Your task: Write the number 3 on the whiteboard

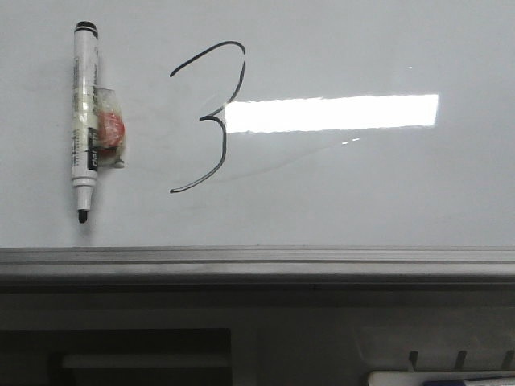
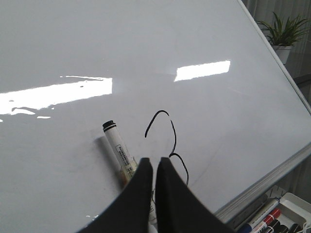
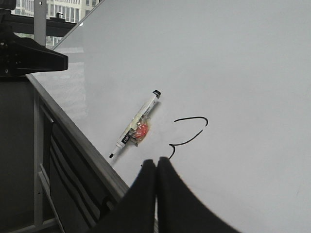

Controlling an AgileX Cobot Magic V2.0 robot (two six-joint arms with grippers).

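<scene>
The number 3 (image 1: 203,118) stands drawn in thin black line on the whiteboard (image 1: 362,193), left of a bright light reflection. A white marker pen (image 1: 85,121) with a black tip pointing down sticks to the board left of it, held by a taped red piece. Neither gripper shows in the front view. My left gripper (image 2: 154,161) is shut and empty, off the board, with the marker pen (image 2: 117,145) and the 3 (image 2: 173,136) beyond its tips. My right gripper (image 3: 156,162) is also shut and empty, near the lower part of the 3 (image 3: 194,138).
The grey metal rail (image 1: 257,261) runs along the board's bottom edge. A tray with spare markers (image 2: 267,221) sits below the board at the right. A potted plant (image 2: 284,31) stands beyond the board's right edge.
</scene>
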